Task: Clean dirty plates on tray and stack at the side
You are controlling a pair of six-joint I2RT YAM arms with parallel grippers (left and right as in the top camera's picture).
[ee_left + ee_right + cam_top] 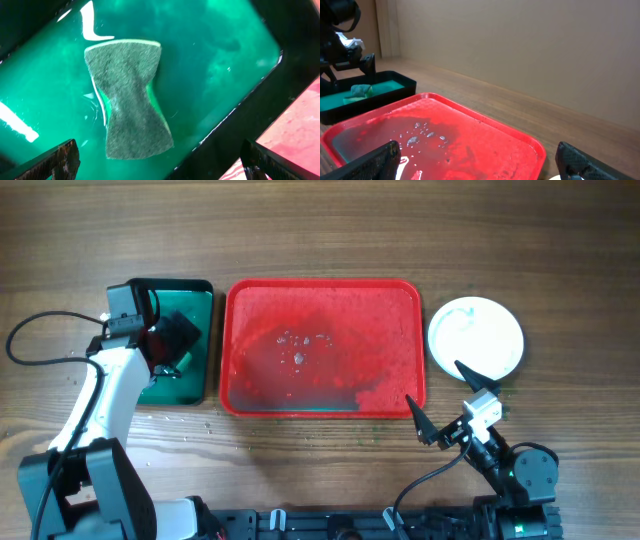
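Red tray (pixel 385 320) wet; white plates (pixel 476 338) stacked toward right edge; left fingers (pixel 62 160) wide, empty, over sponge (pixel 131 100); right fingers (pixel 375 162) wide, empty.

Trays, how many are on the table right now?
2. The red tray lies mid-table; the smaller dark green tray sits just left of it, holding a sponge. None looks hidden.
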